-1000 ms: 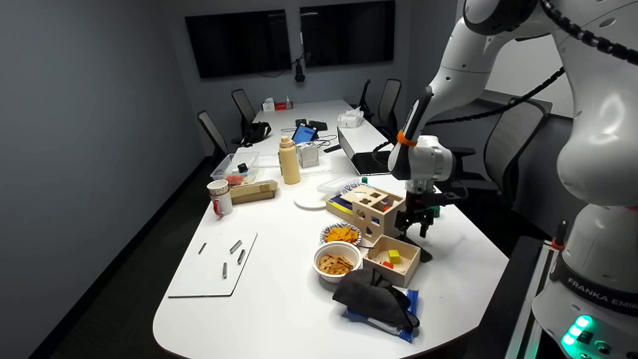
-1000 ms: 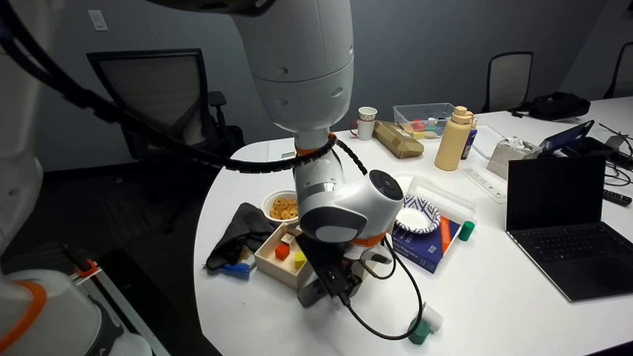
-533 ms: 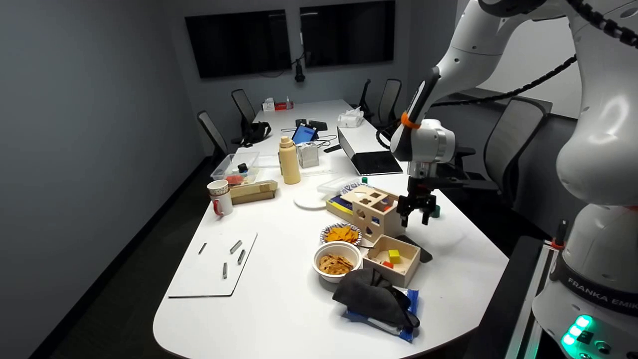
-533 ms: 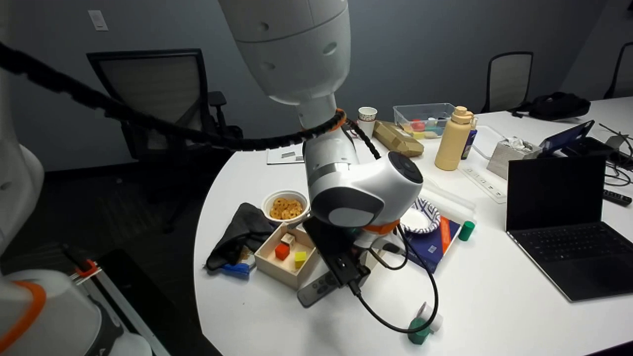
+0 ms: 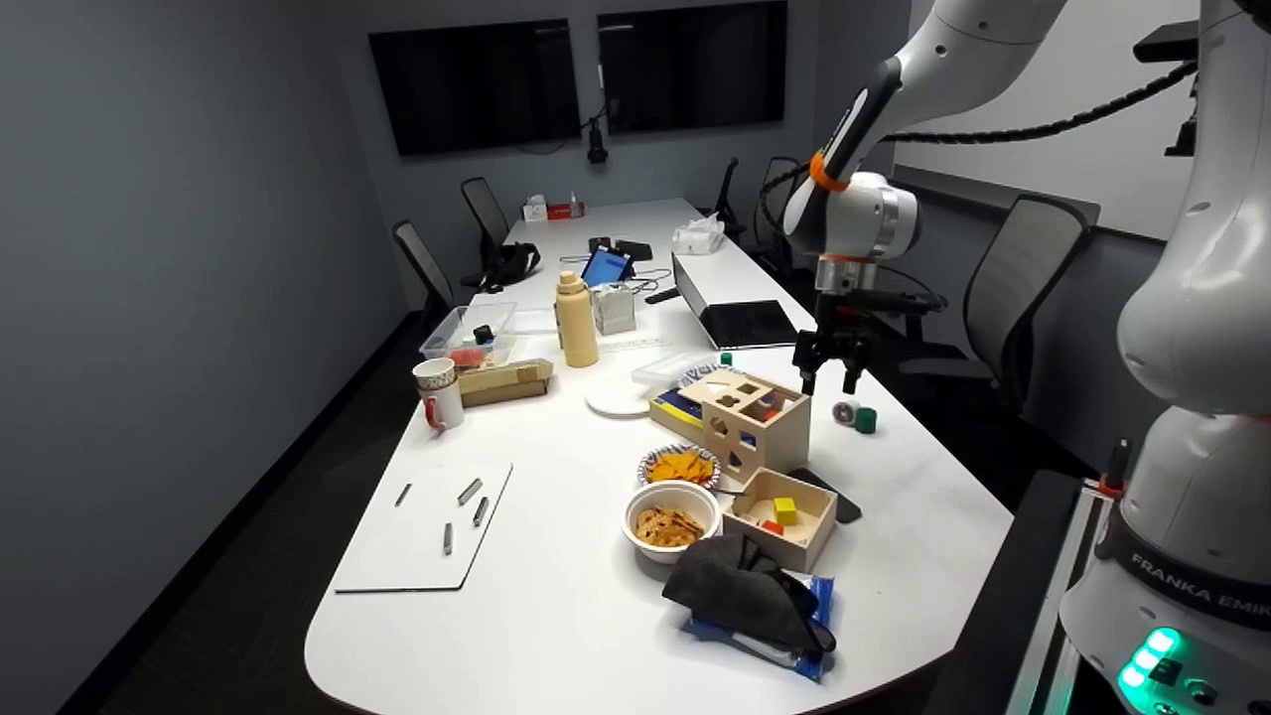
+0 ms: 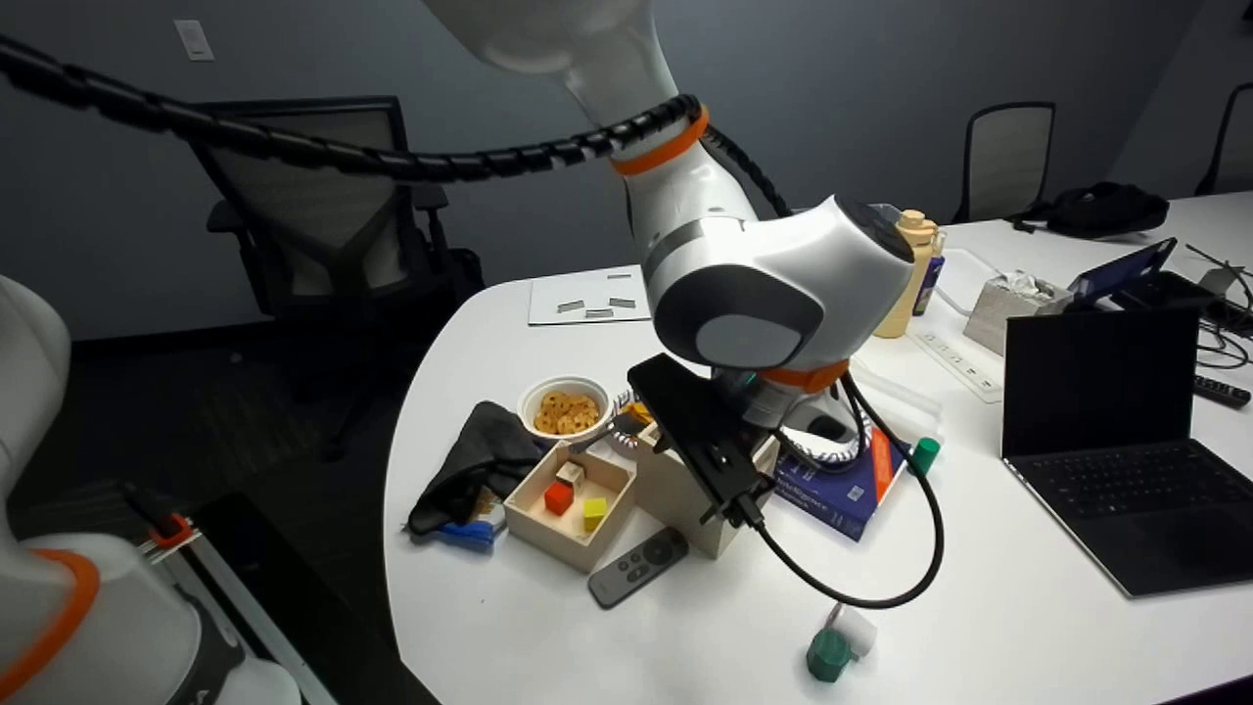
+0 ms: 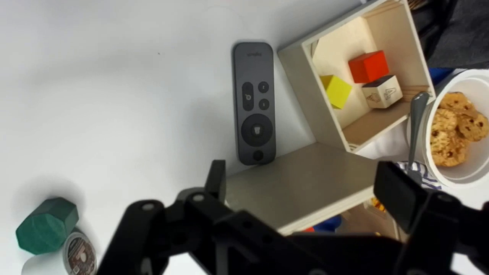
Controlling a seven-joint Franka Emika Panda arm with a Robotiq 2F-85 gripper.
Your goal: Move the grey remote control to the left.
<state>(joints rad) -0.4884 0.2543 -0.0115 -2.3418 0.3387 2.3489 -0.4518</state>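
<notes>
A grey remote control [image 7: 255, 103] lies buttons up on the white tabletop [image 7: 114, 114] at upper centre. Right of it, a shallow wooden tray [image 7: 313, 99] holds a yellow block [image 7: 337, 91], a red cube [image 7: 368, 67] and a lettered cube [image 7: 382, 91]; a bowl [image 7: 471, 164] of cookies [image 7: 454, 126] sits at the right edge. Below both, at lower centre, is another wooden box [image 7: 290, 191]. The gripper [image 7: 306, 181] spans the bottom, fingers [image 7: 401, 194] spread apart; a green block [image 7: 46, 225] and a white cylinder [image 7: 44, 265] lie lower left

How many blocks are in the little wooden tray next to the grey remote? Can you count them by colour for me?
Red block: 1
Yellow block: 1
Pale wooden block, with drawings and one dark side: 1
Total in the wooden tray: 3
</notes>
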